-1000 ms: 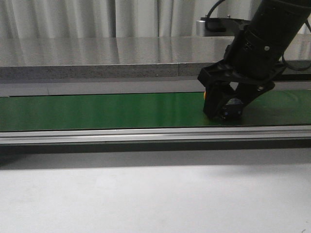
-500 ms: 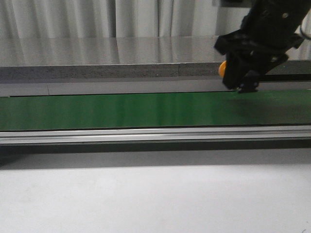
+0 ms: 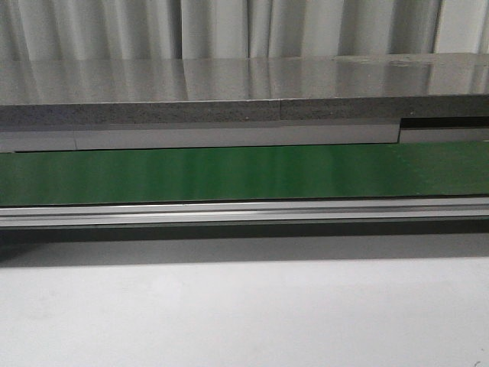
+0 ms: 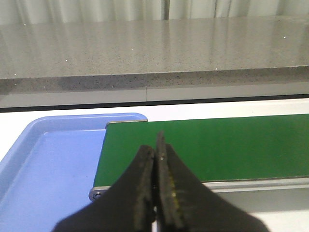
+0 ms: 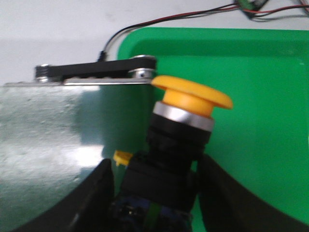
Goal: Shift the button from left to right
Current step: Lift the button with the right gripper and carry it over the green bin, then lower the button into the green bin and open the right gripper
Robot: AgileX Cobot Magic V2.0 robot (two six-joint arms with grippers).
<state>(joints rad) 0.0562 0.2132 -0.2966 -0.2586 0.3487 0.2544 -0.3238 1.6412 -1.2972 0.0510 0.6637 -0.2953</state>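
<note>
The button [image 5: 189,99] has a yellow-orange cap, a silver collar and a black boxy body with a greenish mark. It shows only in the right wrist view. My right gripper [image 5: 155,169] is shut on its black body and holds it in the air, cap tilted away, above the edge of a green tray [image 5: 265,96] beside the conveyor's end [image 5: 96,72]. My left gripper [image 4: 155,147] is shut and empty, above the left end of the green conveyor belt [image 4: 217,145]. Neither gripper shows in the front view.
The green belt [image 3: 229,172] runs across the front view with an aluminium rail [image 3: 229,212] in front and a grey counter [image 3: 229,84] behind. A blue tray [image 4: 48,164] lies at the belt's left end. Red and black cables [image 5: 193,15] run past the green tray's far side.
My right gripper rose from the right part of the belt with the button in it, moved up and right, and has left the front view.
</note>
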